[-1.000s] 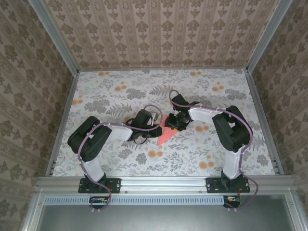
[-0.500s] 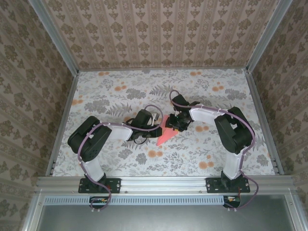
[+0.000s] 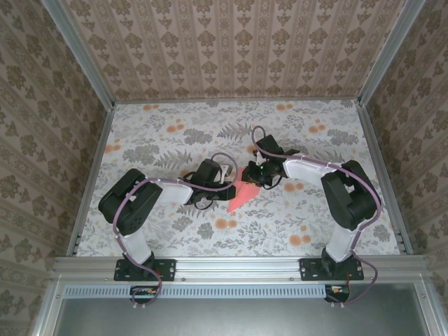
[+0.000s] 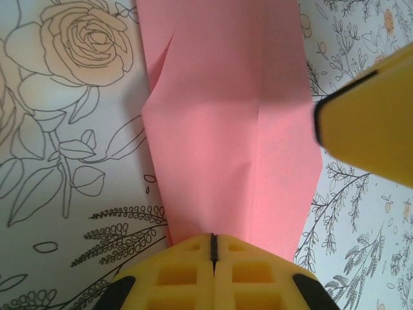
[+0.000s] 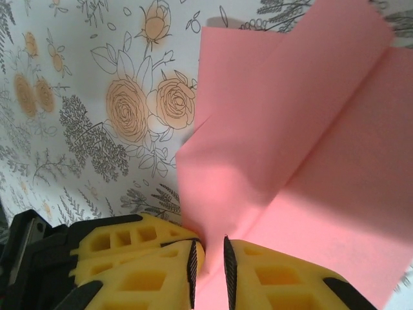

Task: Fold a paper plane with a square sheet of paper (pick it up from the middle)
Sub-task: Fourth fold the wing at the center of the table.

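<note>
**Two Arms Meet Over a Half-Folded Pink Sheet**

Damask wallpaper (image 3: 231, 49) in beige and brown closes the booth on three sides. Aluminium rails (image 3: 238, 264) frame a table (image 3: 154, 140) covered in a matte cloth printed with grey leaves and small orange flowers (image 3: 225, 224).

At the table's centre lies the pink paper sheet (image 3: 240, 194). It is thin and smooth, partly folded into a narrow wedge whose tip points toward 7 o'clock in the overhead view.

The left arm reaches in from 7 o'clock. The left gripper (image 3: 229, 186) sits at the sheet's 9 o'clock edge. Its wrist camera shows the ribbed yellow fingertips pressed together, only a hairline seam between them, and the paper's near edge runs into that seam. Straight creases cross the sheet, and one flap lies over another.

The right arm comes from 5 o'clock. The right gripper (image 3: 253, 175) is at the sheet's 1 o'clock corner. Its wrist view shows the yellow jaws a narrow slit apart, with pink paper in the slit. Whether the pads are pressing on it cannot be told. One of its yellow fingers (image 4: 371, 123) shows at 3 o'clock in the left wrist view, just beside the paper's right edge.

Outlined roses (image 5: 132, 110) tinted orange lie on the cloth at the paper's 9 o'clock in the right wrist view.
</note>
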`<state>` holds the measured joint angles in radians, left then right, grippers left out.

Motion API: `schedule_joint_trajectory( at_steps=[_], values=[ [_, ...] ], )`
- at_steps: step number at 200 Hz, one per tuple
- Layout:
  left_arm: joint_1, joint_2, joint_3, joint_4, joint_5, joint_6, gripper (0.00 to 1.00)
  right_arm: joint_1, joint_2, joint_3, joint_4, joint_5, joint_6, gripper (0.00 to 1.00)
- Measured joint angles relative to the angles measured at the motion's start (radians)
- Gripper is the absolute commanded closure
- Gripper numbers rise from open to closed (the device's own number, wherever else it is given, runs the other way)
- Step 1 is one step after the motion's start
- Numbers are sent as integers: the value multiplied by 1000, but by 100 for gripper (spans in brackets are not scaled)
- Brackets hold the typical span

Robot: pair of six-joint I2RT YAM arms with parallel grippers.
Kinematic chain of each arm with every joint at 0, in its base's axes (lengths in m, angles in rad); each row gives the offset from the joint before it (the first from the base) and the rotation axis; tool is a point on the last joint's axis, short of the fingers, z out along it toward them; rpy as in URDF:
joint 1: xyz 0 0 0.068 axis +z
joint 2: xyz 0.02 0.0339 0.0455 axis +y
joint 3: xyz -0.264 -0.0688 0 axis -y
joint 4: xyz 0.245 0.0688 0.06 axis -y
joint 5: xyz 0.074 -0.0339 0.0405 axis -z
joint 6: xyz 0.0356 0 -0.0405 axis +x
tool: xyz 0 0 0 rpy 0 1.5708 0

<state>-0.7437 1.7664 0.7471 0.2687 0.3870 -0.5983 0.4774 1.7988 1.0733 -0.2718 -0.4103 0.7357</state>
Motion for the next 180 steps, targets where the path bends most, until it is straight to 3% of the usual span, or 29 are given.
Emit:
schedule_joint_trajectory(
  at_steps=[54,180],
  values=[
    [0,0,9,-19,11,25,100,0,82,10,31,-25,0,79],
    [5,0,25,-61,41,58,100,-2,108,27,37,-13,0,83]
  ],
)
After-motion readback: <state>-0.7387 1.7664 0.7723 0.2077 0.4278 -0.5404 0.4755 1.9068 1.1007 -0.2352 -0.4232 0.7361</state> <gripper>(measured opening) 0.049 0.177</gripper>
